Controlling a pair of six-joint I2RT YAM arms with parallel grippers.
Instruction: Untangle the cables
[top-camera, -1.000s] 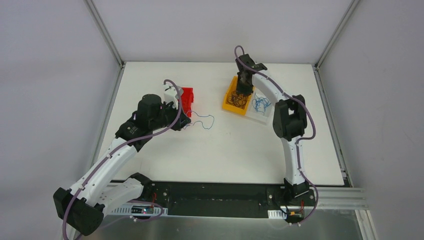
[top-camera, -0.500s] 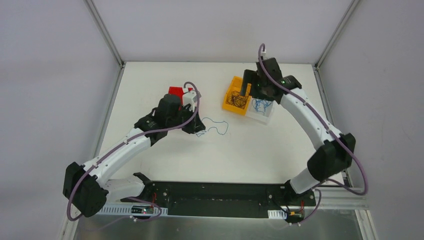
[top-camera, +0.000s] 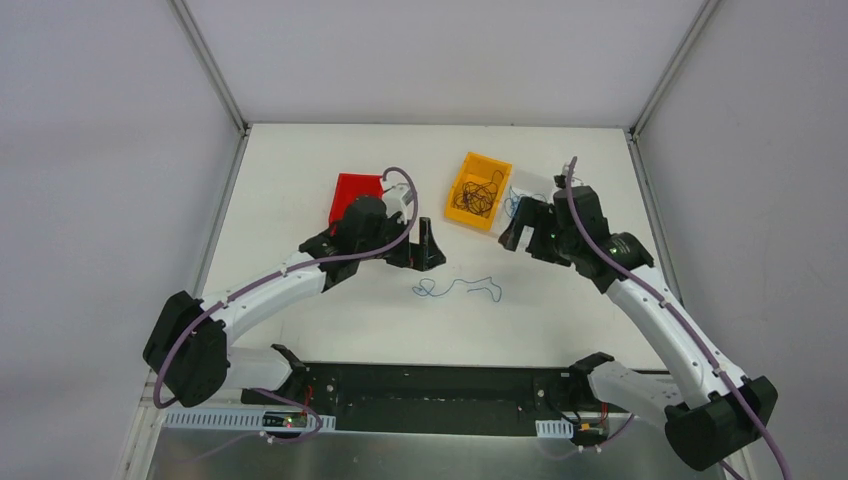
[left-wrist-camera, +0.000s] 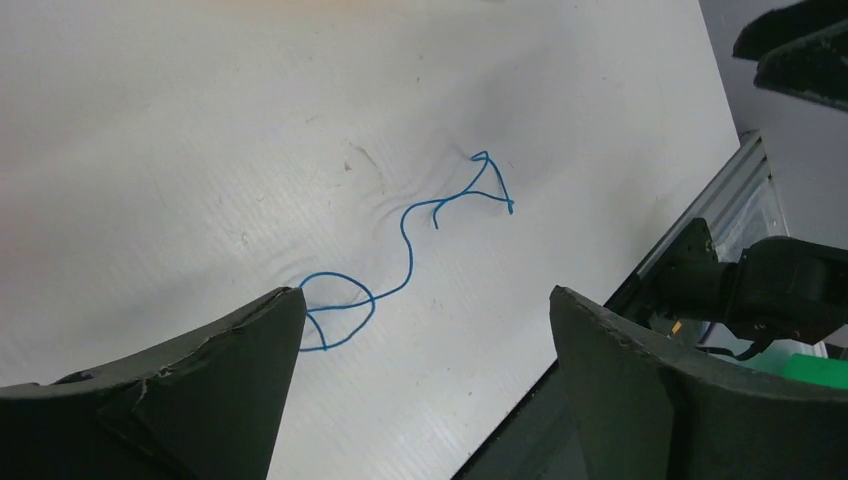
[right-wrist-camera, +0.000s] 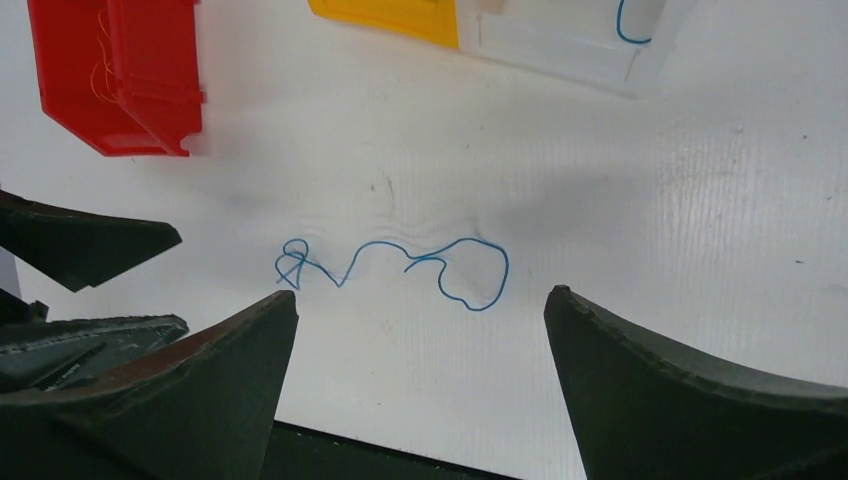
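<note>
A single blue cable (top-camera: 458, 290) lies flat on the white surface (top-camera: 380, 325), between the two arms and touching neither. The left gripper (top-camera: 428, 247) and the right gripper (top-camera: 513, 235) hang above it, each with jaws released and empty. The strand has a small crossed loop at the end nearer the left arm and a wider open curl at the other. The step in hand looks like lifting it for the clear bin (right-wrist-camera: 560, 50), which holds blue wire, beside the yellow bin (top-camera: 453, 200) of black cables (top-camera: 480, 195). So thin a wire wants the jaws brought right down to the surface, straddling a single run near its middle rather than the crossed loop, so that closing tightens no knot.
</note>
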